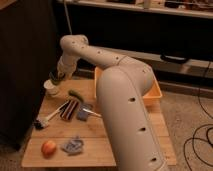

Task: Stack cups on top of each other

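A white cup (51, 89) stands at the far left corner of the wooden table (100, 137). A dark greenish cup (54, 78) is right above it, at or in the white cup's mouth. My gripper (58, 74) is at the dark cup, reaching down from the arm's wrist; I cannot tell whether it holds the cup. The big white arm crosses the view from lower right to upper left and hides part of the table.
An orange tub (156, 93) sits at the back right behind the arm. On the table lie a green item (76, 94), a brown packet (70, 109), a blue block (82, 115), a white brush (44, 120), an apple (48, 148) and a crumpled blue wrapper (73, 145).
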